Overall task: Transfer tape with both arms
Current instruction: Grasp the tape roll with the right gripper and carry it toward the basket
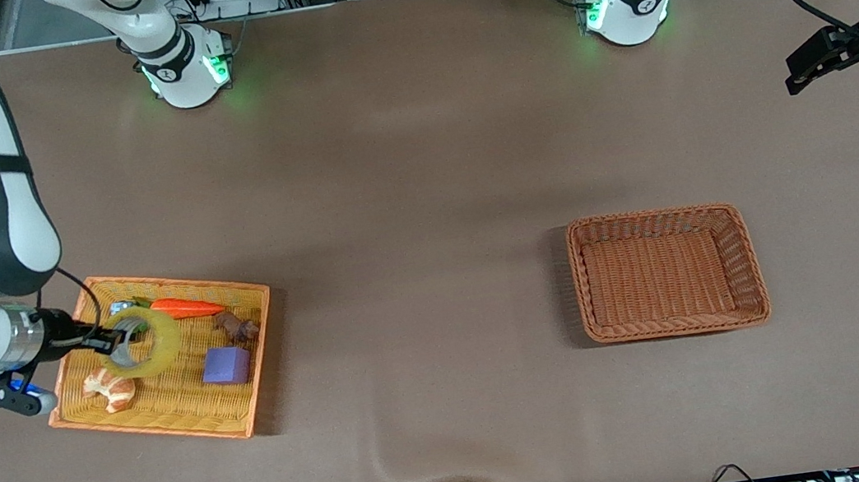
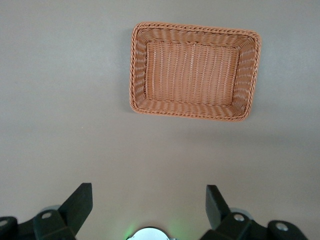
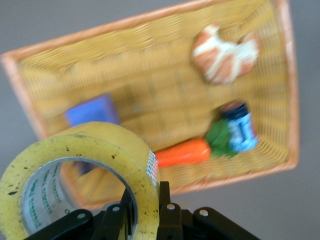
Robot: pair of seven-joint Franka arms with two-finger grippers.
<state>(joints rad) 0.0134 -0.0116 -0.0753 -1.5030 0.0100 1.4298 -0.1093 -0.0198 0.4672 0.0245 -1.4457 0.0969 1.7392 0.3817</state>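
Note:
My right gripper (image 1: 113, 342) is shut on the wall of the yellowish tape roll (image 1: 145, 341), one finger inside the grey core and one outside. It holds the roll in the air over the orange basket (image 1: 255, 355). In the right wrist view the tape roll (image 3: 85, 145) fills the corner by the gripper (image 3: 146, 205), with the basket (image 3: 150, 20) below it. My left gripper (image 1: 804, 72) is open and empty, high over the table at the left arm's end. In the left wrist view the fingertips (image 2: 79, 202) stand wide apart.
The orange basket holds a croissant (image 1: 110, 389), a carrot (image 1: 187, 307), a purple block (image 1: 227, 365), a small brown object (image 1: 237, 326) and a small blue-labelled jar (image 3: 242, 128). An empty brown wicker basket (image 1: 745, 266) sits toward the left arm's end of the table and shows in the left wrist view (image 2: 137, 75).

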